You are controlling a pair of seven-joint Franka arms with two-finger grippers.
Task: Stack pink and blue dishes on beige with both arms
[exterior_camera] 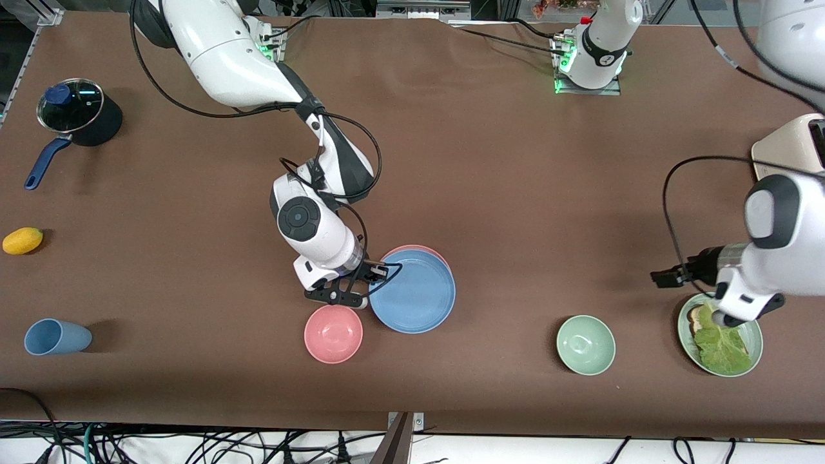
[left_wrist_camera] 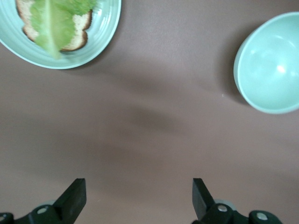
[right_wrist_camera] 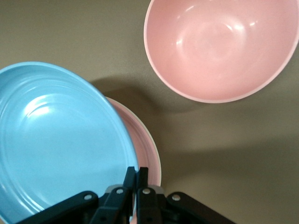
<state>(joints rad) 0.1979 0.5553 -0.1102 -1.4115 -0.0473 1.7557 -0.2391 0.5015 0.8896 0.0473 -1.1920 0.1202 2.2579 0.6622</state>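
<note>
My right gripper [exterior_camera: 377, 274] [right_wrist_camera: 135, 172] is shut on the rim of the blue plate [exterior_camera: 416, 296] [right_wrist_camera: 56, 140], at the edge toward the right arm's end of the table. The blue plate is tilted over the pink plate [exterior_camera: 419, 247] [right_wrist_camera: 147, 144], which shows only as a crescent under it. The beige plate is hidden or out of view. Near the left arm's end, my left gripper [exterior_camera: 660, 278] [left_wrist_camera: 139, 196] hangs open over bare table with nothing between its fingers.
A pink bowl [exterior_camera: 333, 333] [right_wrist_camera: 219, 46] sits close beside the blue plate, nearer the front camera. A green bowl [exterior_camera: 585, 345] [left_wrist_camera: 273, 65] and a green plate [exterior_camera: 683, 328] [left_wrist_camera: 103, 42] with bread and lettuce flank the left gripper. Toaster [exterior_camera: 789, 148], pot [exterior_camera: 80, 116], yellow fruit [exterior_camera: 22, 240], blue cup [exterior_camera: 55, 337].
</note>
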